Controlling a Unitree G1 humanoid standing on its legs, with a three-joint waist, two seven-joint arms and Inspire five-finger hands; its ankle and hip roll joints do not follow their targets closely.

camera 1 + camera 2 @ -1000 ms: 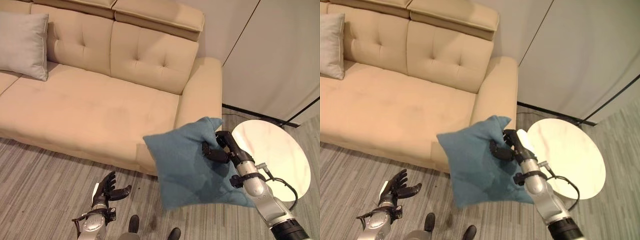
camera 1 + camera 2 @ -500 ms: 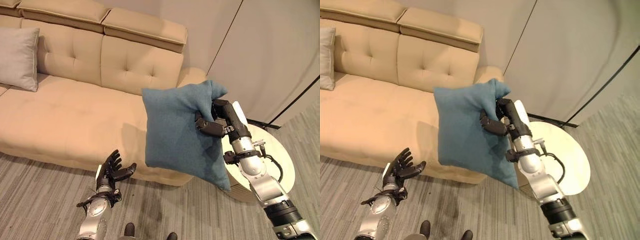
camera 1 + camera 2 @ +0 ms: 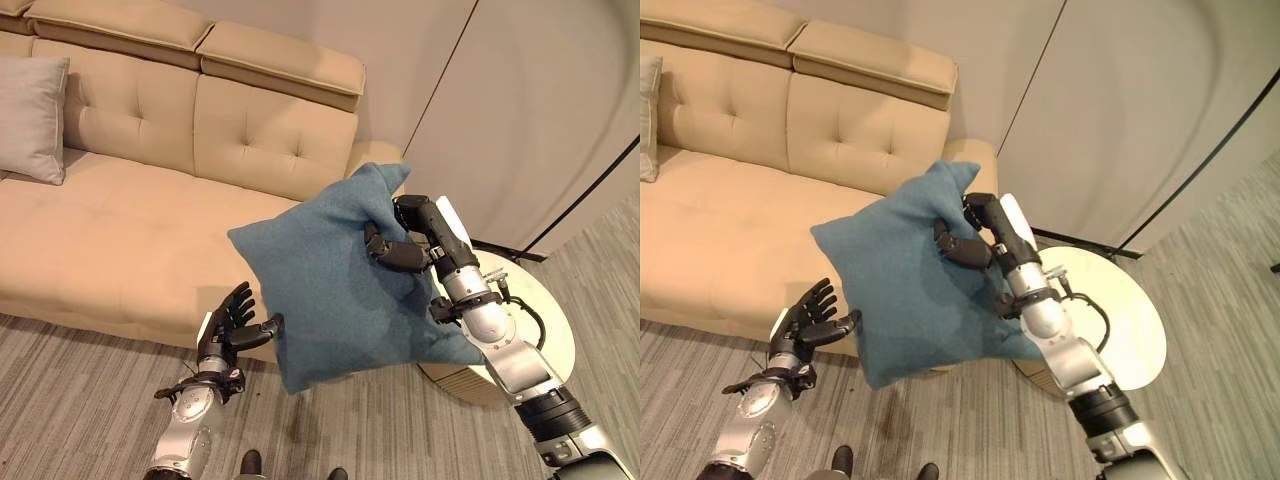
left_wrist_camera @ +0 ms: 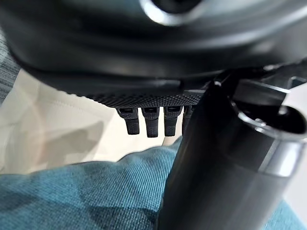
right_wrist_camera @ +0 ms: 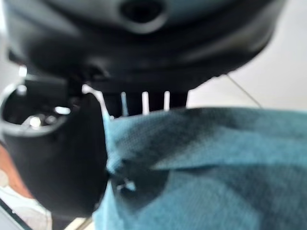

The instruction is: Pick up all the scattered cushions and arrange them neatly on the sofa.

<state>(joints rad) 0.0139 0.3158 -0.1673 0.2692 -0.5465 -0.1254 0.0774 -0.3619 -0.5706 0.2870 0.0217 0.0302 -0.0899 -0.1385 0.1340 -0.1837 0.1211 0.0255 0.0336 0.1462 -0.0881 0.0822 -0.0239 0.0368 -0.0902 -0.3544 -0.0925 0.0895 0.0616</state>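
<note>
Against the far wall you have the beige sofa point(image 3: 150, 200) on grey striped floor point(image 3: 70, 400), a grey cushion point(image 3: 32, 115) at its far left. Your right robot hand point(image 3: 395, 245) pinches the blue cushion point(image 3: 330, 285) aloft — left robot hand point(image 3: 228, 330) spread, fingertips just beside it.

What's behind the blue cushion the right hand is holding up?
The blue cushion, gripped by the right hand, covers the sofa's armrest end; a round table shows past its edge. Anything directly behind is covered.
</note>
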